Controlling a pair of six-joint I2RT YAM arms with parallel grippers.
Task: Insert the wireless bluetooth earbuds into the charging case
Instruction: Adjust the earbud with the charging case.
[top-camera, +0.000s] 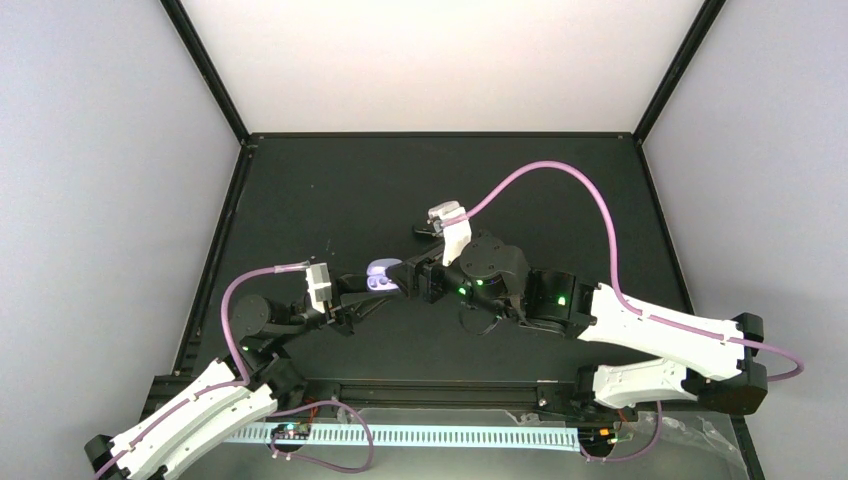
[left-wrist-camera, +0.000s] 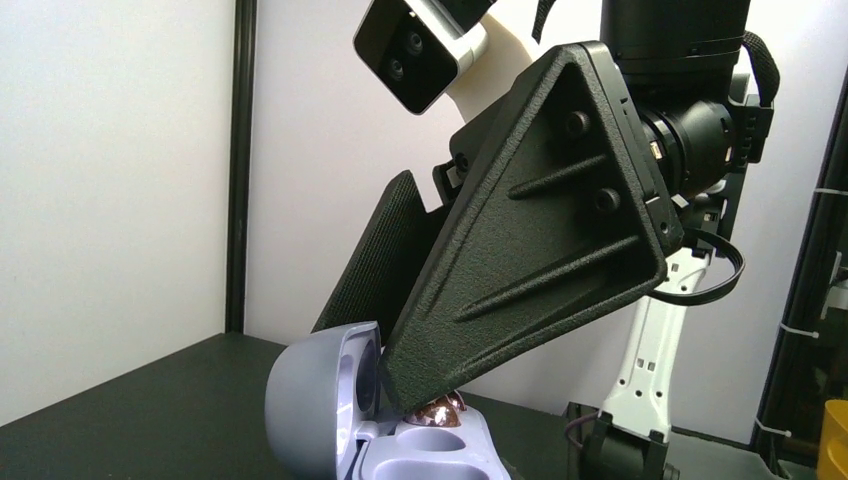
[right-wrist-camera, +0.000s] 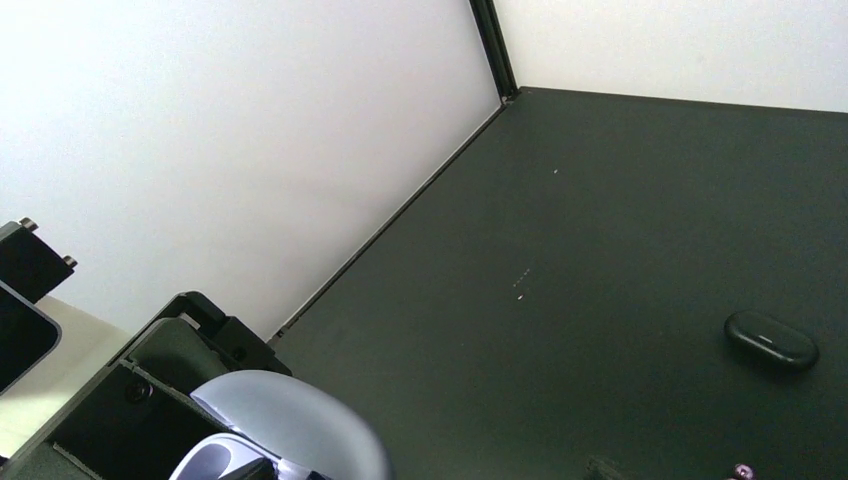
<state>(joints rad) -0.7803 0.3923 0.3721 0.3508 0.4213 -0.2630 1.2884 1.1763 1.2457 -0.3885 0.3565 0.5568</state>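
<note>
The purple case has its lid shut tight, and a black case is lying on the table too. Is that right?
Not quite. The purple case has its lid standing open, not shut, as the left wrist view shows. The black case does lie on the table.

Pale, evenly lit walls (top-camera: 100, 150) enclose a matte black table (top-camera: 340, 190) — black posts (top-camera: 205, 68) rise from its far corners.
</note>
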